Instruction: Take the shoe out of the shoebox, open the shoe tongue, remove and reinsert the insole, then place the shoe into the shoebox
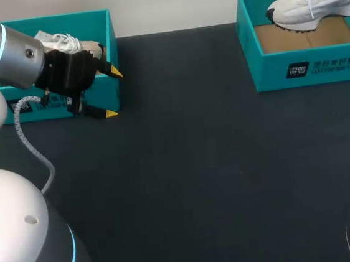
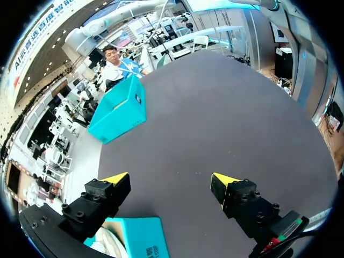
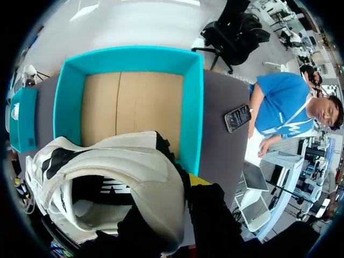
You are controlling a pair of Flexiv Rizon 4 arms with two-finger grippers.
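Head view, white shoe [image 1: 312, 3] over right shoebox [image 1: 269, 71], second shoe [image 1: 59, 42] inside left shoebox [image 1: 88, 20]

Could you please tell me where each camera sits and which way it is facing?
Head view: above and behind, looking down on the table; left arm shows.
Left wrist view: on the left arm, looking across the table past its open left gripper.
Right wrist view: above the right shoebox, looking down past the shoe and right gripper.
Shared: all three show that shoebox.
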